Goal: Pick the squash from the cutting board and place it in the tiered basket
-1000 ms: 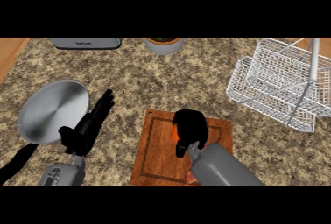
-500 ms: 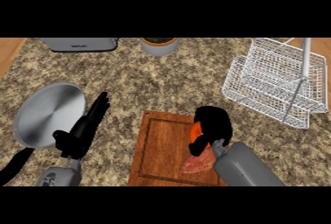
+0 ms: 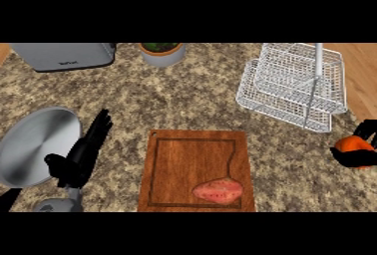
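Observation:
The orange squash (image 3: pixel 353 144) is off the board at the far right edge of the head view, with my right hand (image 3: pixel 355 159) curled round it and partly cut off by the frame. It hangs below and to the right of the white wire tiered basket (image 3: pixel 293 85), apart from it. The wooden cutting board (image 3: pixel 196 154) lies in the middle, carrying only a reddish sweet potato (image 3: pixel 217 191) near its front right corner. My left hand (image 3: pixel 80 155) rests open, fingers up, left of the board.
A round silver lid or pan (image 3: pixel 35 145) lies at the left, right beside my left hand. A grey toaster (image 3: pixel 65 55) and a potted plant (image 3: pixel 162 52) stand along the back. Wooden floor shows past the counter's right edge.
My right hand has carried the squash off the cutting board to the far right edge. The sweet potato on the board is now uncovered. The left hand has stayed still.

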Available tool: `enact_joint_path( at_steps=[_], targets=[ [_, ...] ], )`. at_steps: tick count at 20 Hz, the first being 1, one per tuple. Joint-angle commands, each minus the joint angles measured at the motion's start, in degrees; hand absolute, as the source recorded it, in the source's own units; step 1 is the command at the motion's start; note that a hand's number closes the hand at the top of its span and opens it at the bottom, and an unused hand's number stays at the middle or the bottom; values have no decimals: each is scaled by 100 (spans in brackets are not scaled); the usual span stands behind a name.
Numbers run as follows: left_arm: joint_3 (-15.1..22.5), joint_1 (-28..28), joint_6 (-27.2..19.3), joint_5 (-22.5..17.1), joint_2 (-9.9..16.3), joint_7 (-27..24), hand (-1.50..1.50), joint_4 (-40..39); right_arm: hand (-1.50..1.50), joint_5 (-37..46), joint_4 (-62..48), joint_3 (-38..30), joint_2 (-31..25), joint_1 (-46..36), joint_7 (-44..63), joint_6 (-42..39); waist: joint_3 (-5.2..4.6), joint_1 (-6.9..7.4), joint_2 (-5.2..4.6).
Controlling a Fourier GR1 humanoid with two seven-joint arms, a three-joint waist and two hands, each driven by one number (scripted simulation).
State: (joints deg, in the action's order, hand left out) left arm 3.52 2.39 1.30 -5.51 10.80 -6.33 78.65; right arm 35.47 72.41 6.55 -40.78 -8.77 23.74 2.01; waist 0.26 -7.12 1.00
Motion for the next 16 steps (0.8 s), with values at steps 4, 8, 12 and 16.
enact_joint_path(
  at_steps=[4, 8, 12, 16],
  targets=[
    [91, -134, -25, 60, -82, -54, 0, 45, 150, -2197, 209, -2055, -535, 748, -2108, 113, -4, 45, 23],
    [132, -46, 199, 46, 19, -96, 0, 96, 150, -2850, 303, -3004, -1053, 985, -2850, -352, -24, 415, -47],
    [379, -20, 157, 208, -190, -14, 0, 92, 150, -3451, 553, -3716, -1629, 1023, -2554, -1251, -30, 587, -73],
    [345, 56, 235, 206, -165, 127, 0, 308, 150, -3524, 780, -3665, -1608, 458, -1606, -1397, -28, 725, -91]
  ],
)
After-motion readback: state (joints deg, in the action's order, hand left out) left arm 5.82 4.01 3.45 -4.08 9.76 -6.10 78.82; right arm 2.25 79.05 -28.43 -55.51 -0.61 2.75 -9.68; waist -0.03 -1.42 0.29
